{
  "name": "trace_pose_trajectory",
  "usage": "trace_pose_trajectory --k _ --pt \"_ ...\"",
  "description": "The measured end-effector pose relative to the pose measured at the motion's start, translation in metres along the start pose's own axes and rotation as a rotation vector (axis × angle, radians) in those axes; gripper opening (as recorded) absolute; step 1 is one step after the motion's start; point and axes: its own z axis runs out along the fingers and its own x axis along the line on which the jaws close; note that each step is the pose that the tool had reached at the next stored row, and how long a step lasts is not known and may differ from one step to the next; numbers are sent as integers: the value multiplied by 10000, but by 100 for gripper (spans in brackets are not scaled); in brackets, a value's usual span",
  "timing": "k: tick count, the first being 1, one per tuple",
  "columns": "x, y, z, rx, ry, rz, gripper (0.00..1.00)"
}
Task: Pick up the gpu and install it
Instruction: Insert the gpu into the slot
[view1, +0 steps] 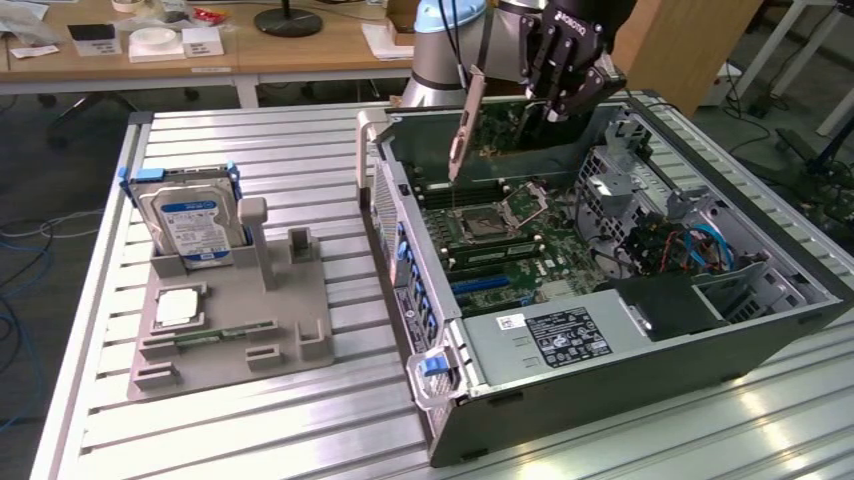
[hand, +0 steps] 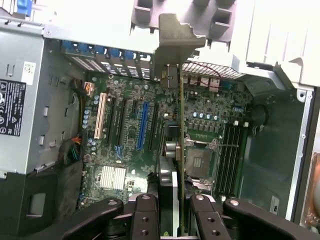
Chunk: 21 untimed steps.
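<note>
The gpu (view1: 497, 125), a dark green card with a silvery bracket (view1: 463, 120) at one end, hangs on edge over the open computer case (view1: 747, 330). My gripper (view1: 554, 95) is shut on the card's top edge. In the wrist view the gpu (hand: 180, 145) appears edge-on between the black fingers (hand: 145, 217), its bracket (hand: 172, 45) pointing towards the case's rear wall. It hovers above the motherboard (hand: 130, 150), beside the long blue slot (hand: 143, 125) and near the processor socket (hand: 200, 160), apart from the board.
A grey fixture (view1: 227, 320) on the slatted table at the exterior view's left holds an upright silver hard drive (view1: 194, 215) and a small green memory stick (view1: 220, 335). Inside the case sit a power supply (view1: 554, 335), cables (view1: 674, 245) and a drive cage (view1: 614, 150).
</note>
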Motion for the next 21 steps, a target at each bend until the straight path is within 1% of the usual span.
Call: trace_pose_trajectory --k 10,13,14,17,21 --pt "0 0 2 1 -1 2 28" --pt "0 0 7 10 1 4 28" --pt "0 -1 10 16 2 15 28" --pt "1 -1 21 45 32 106 28" --pt "0 -3 44 109 39 366 28"
